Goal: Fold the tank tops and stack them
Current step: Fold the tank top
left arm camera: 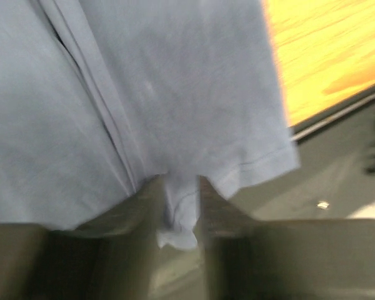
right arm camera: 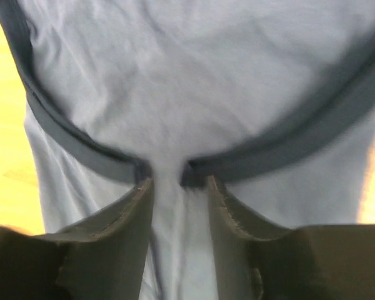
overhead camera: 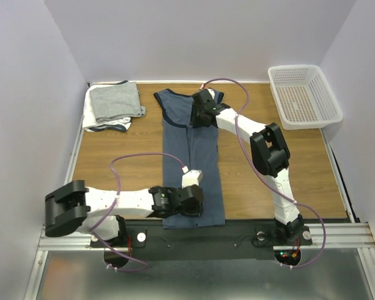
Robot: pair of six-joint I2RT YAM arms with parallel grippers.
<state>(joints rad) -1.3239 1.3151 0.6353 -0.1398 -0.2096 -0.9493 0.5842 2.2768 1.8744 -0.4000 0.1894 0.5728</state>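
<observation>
At ten o'clock on the tabletop, looking down from above, we saw a small stack: a light grey tank top folded on top of a white one, well apart from both arms. They looked done to us.

The left arm reached in from eight o'clock, low over the near edge. Its jaws were opening at the hem of the slate-blue tank top. The left wrist camera showed a small tuck of the blue cloth loose between the two fingers, with the rest spreading away flat.

This top lay in the middle of the tabletop as a long narrow strip running from twelve to six o'clock, its sides already folded inward. Its hem lay over the dark rail at the near edge.

The right arm stretched to the twelve o'clock end, where its jaws were opening at the neckline. In the right wrist view the navy trim curved in from both sides and gathered into the gap between the fingers.

We judged the cloth thin, light and limp. It would sag and crease wherever it was unsupported, and a single layer could slip out of a shallow pinch. The doubled hem and the thicker trim were the firmest places to hold, and both ends had been held there, which suited a fold across the middle.

At two o'clock stood the white perforated basket, clear of the work.
</observation>
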